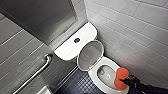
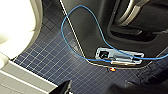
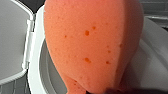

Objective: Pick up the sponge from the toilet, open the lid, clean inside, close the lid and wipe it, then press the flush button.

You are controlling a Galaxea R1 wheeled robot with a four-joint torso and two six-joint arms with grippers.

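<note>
Orange-red sponge is clamped at its narrow middle in the right claw, whose dark arm enters from the lower right corner of the head view. The sponge hangs over the rim of the toilet on the side nearest the tiled wall, just beside the open bowl; whether it touches the rim cannot be told. In the right wrist view the sponge stands in front of most of the bowl and hides it.

Lid is up, its greyish underside facing the bowl, leaning back toward the cistern. A dark round flush button sits on the cistern top, nothing lying on it.

Surroundings: a metal grab bar runs along the grey wall on the far side of the toilet from the arm, well apart from it. Dark blue small-tiled floor lies beside the bowl.

In the left wrist view a blue cable loops over the robot's dark base above the floor, with white ceramic at one edge. Left claw: wide open.
</note>
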